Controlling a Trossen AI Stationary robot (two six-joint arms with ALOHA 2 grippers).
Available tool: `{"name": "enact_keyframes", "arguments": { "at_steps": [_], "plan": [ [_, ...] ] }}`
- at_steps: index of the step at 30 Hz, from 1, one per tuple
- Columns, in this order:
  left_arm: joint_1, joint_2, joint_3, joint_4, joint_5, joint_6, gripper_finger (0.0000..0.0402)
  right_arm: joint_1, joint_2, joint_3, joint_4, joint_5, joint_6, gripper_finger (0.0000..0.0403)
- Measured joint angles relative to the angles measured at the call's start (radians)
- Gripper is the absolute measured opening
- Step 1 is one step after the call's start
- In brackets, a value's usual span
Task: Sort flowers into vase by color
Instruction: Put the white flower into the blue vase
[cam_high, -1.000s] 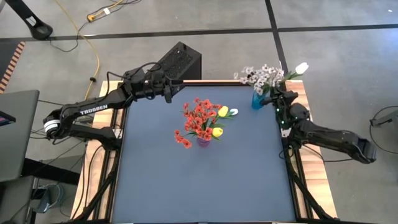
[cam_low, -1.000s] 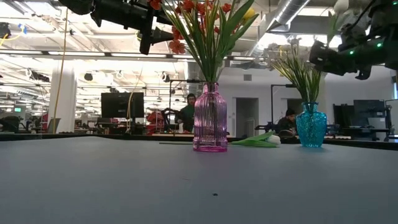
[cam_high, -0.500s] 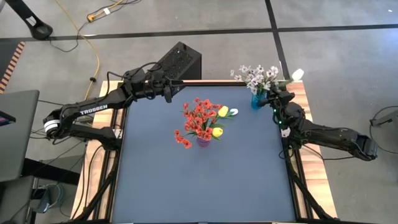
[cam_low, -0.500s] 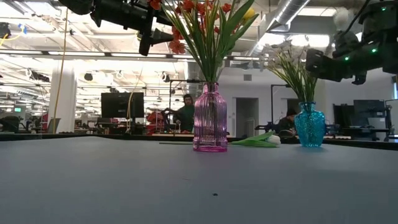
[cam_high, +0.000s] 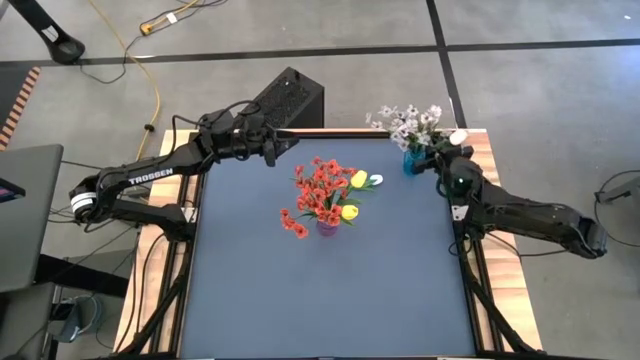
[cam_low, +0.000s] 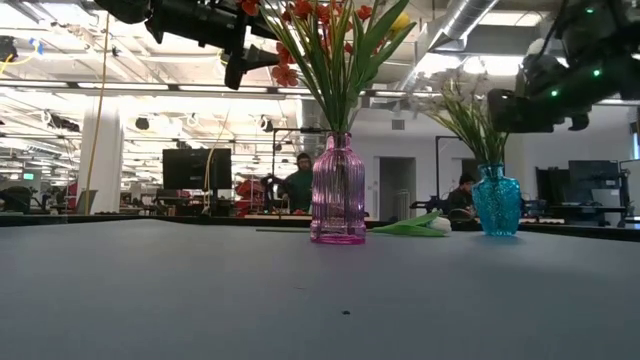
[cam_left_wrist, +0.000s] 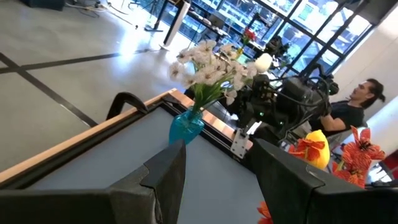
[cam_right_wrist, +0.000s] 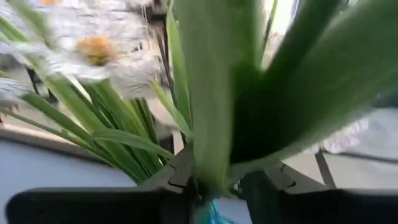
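Releasing white tulip (cam_high: 458, 137) stem — right tool (cam_high: 447, 160) part-open, beside blue vase (cam_high: 412, 162).

Both arms are matte black, built of slim tubular links joined by bulkier joints. The left arm (cam_high: 150, 178) bears white "TROSSEN" lettering and a white band near its base, with black cables trailing alongside. The right arm (cam_high: 520, 215) shows small green indicator lights.

You've got two vases: one pink vase (cam_low: 337, 190), one blue vase (cam_low: 497, 200). Two yellow tulips (cam_high: 358, 179) in pink. Two white tulips (one lying on the table (cam_high: 375, 180), one by blue (cam_high: 458, 137)). Two arms.
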Motion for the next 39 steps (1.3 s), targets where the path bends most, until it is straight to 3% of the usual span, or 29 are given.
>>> {"name": "enact_keyframes", "arguments": {
  "at_steps": [3, 8, 13, 18, 22, 26, 34, 39],
  "plan": [
    [-0.001, 0.0, 0.0, 0.0, 0.0, 0.0, 0.0174, 0.0, 0.0, 0.077, -0.2, -0.006, 0.051, 0.0144],
    [-0.001, 0.0, 0.0, 0.0, 0.0, 0.0, 0.0174, 0.0, 0.0, 0.202, -0.507, -0.103, 0.13, 0.0188],
    [-0.001, 0.0, 0.0, 0.0, 0.0, 0.01, 0.0174, -0.002, 0.0, 0.298, -0.743, -0.187, 0.208, 0.0224],
    [-0.001, 0.0, 0.0, 0.0, 0.0, 0.015, 0.0174, -0.002, 0.001, 0.373, -0.916, -0.261, 0.288, 0.0234],
    [-0.001, 0.0, 0.0, -0.009, 0.007, 0.049, 0.0174, -0.002, 0.002, 0.423, -0.987, -0.348, 0.338, 0.0235],
    [-0.001, 0.0, 0.001, -0.105, 0.005, 0.156, 0.0174, -0.002, 0.002, 0.47, -1.045, -0.502, 0.345, 0.0235],
    [0.03, 0.035, 0.003, -0.357, -0.145, 0.469, 0.0174, -0.001, 0.002, 0.519, -1.093, -0.868, 0.431, 0.0235],
    [0.051, 0.185, 0.002, -0.413, -0.035, 0.508, 0.0174, 0.02, 0.001, 0.524, -1.092, -1.057, 0.484, 0.0235]
  ]
}}
